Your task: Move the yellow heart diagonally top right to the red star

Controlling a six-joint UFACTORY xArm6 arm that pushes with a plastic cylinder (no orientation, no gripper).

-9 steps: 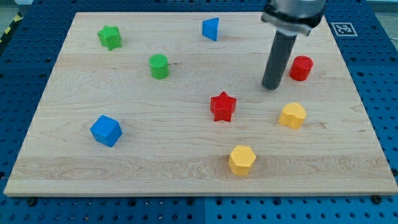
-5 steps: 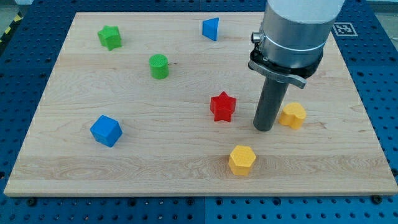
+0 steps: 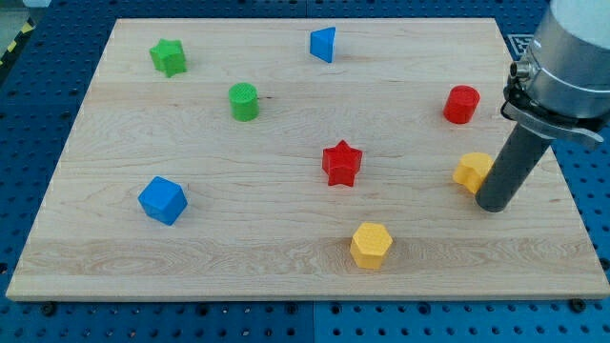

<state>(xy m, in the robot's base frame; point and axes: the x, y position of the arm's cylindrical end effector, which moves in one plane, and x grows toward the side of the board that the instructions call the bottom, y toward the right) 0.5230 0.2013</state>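
Observation:
The yellow heart lies near the board's right edge, to the right of the red star and level with it. My tip rests on the board just right of and below the yellow heart. The rod touches or covers the heart's right side. The red star sits at the board's middle, far left of my tip.
A red cylinder stands above the yellow heart. A yellow hexagon lies near the bottom edge. A blue cube, green cylinder, green star and blue triangle lie on the wooden board.
My tip came down past the red cylinder to the heart's left, then swept right to its lower right. The yellow heart slid a little to the right.

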